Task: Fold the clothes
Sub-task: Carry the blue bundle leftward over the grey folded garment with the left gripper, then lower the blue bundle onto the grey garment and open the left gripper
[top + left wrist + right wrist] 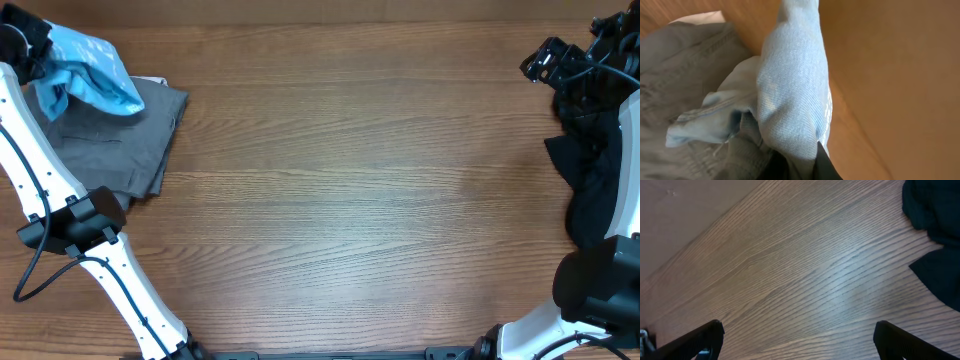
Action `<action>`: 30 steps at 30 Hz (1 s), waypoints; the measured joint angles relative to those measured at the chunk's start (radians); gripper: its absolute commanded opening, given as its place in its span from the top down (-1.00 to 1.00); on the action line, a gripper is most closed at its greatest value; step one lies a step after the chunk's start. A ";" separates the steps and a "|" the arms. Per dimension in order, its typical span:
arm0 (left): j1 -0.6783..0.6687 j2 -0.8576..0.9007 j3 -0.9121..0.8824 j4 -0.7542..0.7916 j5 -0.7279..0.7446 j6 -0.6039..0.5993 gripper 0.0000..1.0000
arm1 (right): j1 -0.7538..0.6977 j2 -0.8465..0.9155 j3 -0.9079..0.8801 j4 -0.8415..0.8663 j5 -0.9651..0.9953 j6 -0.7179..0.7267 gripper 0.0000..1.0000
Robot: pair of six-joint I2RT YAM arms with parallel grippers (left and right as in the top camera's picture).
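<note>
The light blue T-shirt (97,62) hangs bunched at the table's far left corner, lifted over a grey garment. My left gripper (42,62) is shut on it. In the left wrist view the blue knit fabric (792,85) runs down into the dark jaws of the left gripper (801,167), which pinch it at the bottom edge; a seamed hem (710,107) droops to the left. My right gripper (547,62) is at the far right, open; in its wrist view the right gripper (797,337) holds nothing, with only bare wood between its fingertips (707,335).
A flat grey garment (115,140) lies under the blue shirt at the left, with something white (150,80) peeking out behind it. A heap of dark clothes (590,170) lies along the right edge, also in the right wrist view as dark fabric (935,215).
</note>
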 measured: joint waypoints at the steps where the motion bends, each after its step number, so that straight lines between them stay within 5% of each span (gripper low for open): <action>1: 0.000 0.000 0.000 0.008 0.001 -0.018 0.92 | 0.000 0.000 0.000 0.000 0.000 0.000 -1.00; 12: -0.033 0.000 -0.052 0.153 -0.025 -0.125 0.91 | 0.000 0.000 0.000 0.000 0.000 0.000 -1.00; 30: -0.056 0.000 -0.194 0.026 -0.114 -0.097 0.91 | 0.000 0.000 0.000 0.000 0.000 0.000 -1.00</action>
